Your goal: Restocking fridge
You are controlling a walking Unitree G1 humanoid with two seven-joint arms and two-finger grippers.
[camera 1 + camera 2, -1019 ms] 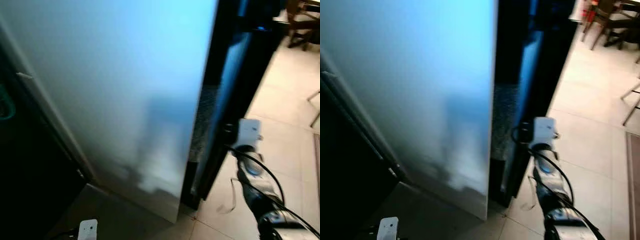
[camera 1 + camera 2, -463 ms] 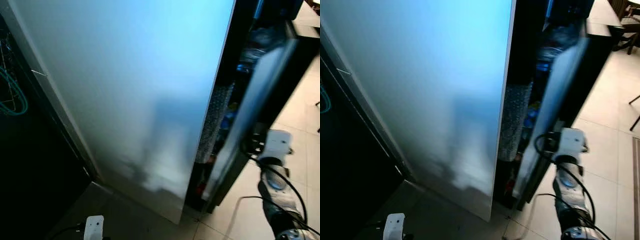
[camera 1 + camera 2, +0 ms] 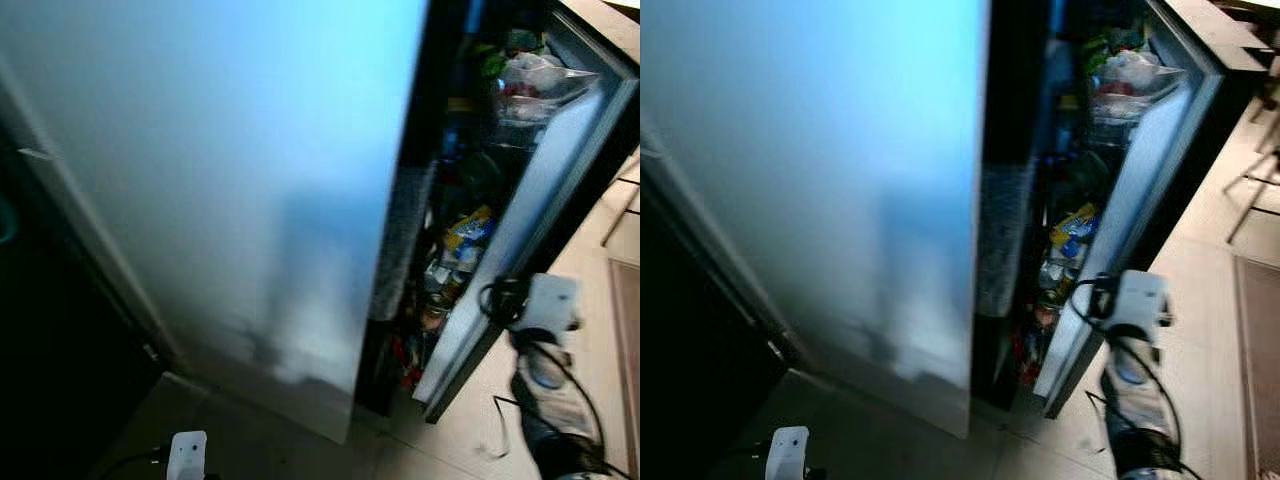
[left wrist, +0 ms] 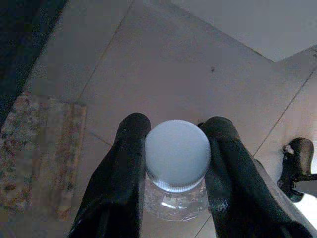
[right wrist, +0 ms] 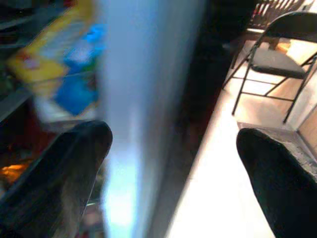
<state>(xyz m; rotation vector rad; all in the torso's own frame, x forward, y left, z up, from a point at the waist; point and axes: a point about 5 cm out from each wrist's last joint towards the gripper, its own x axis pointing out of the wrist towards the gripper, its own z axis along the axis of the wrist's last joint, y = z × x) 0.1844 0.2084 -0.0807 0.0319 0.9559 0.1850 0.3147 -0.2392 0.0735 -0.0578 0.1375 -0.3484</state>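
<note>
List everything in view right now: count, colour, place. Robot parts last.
Fridge left door: 1, pale blue-grey, shut, ahead of the robot.
Fridge right door: 1, grey inner face, swung open to the robot's right.
Food on the shelves: many blurred packs, yellow, blue, red and green, inside the open fridge; count cannot be told.
Clear bag: 1, see-through, at the top of the open door.
Bottle: 1, clear with a white cap, held over the floor.
Folding chair: 1, dark, on the floor beyond the open door.
Rugs: 2, patterned, on the tile floor.
Left gripper: fingers shut on the bottle's cap.
Right gripper: open, fingers either side of the right door's edge.
</note>
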